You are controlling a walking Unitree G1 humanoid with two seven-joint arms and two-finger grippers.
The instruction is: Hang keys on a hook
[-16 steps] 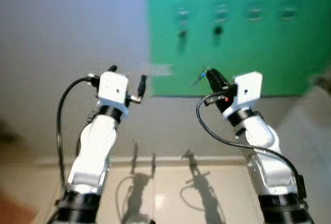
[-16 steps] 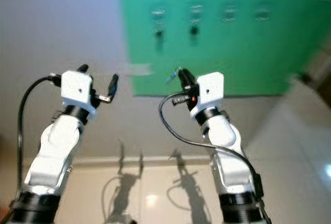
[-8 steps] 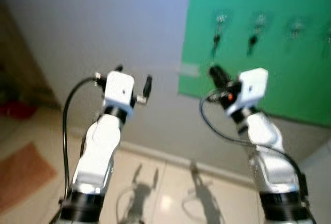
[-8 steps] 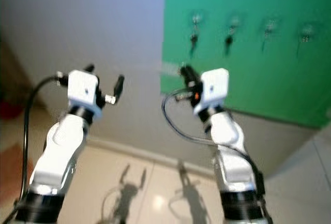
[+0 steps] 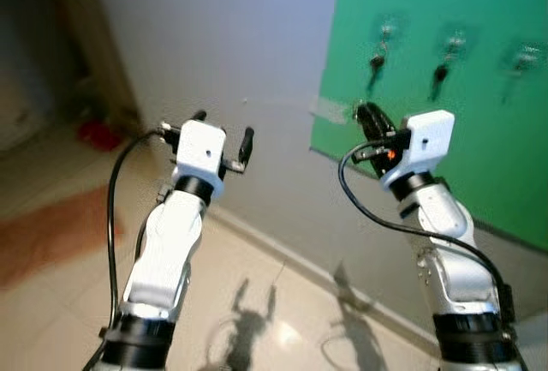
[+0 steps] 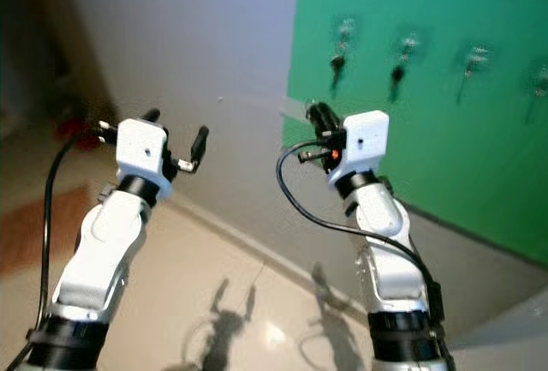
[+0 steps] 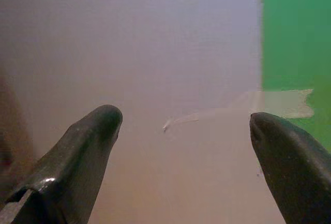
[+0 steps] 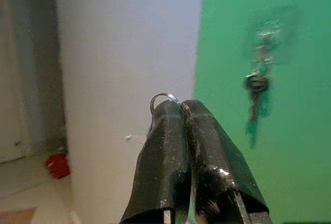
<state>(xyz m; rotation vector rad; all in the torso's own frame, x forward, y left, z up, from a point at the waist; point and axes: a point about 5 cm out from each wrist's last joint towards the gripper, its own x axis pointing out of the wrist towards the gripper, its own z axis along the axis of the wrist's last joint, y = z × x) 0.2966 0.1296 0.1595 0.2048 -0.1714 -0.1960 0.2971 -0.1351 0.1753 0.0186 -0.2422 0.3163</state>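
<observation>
I have the right gripper (image 8: 181, 111) pressed fully closed, and a small silver key ring (image 8: 162, 99) pokes out just above its fingertips in the right wrist view, so I judge the keys are pinched between the two black fingers with only that loop of ring exposed; the keys themselves are hidden behind the fingers. The left gripper (image 7: 181, 131) is raised beside it with its fingers spread wide and nothing between them, facing the pale wall (image 5: 231, 54) and a strip of tape (image 7: 282, 103) at the edge of the green board (image 5: 479, 122). On that board I see a row of hooks; two near ones already carry dark keys (image 5: 376, 62), (image 5: 441, 72), and further hooks (image 5: 522, 56) sit off to the right, too blurred for me to tell what hangs there. I expect the bunch to be light, hard and slick, metal on rubbery fingers, so it may swivel or slip if I jolt it. The ring is thin and stiff, and holding it low, leaving the top of the loop free as it is now, seems the right grip for threading a hook.
</observation>
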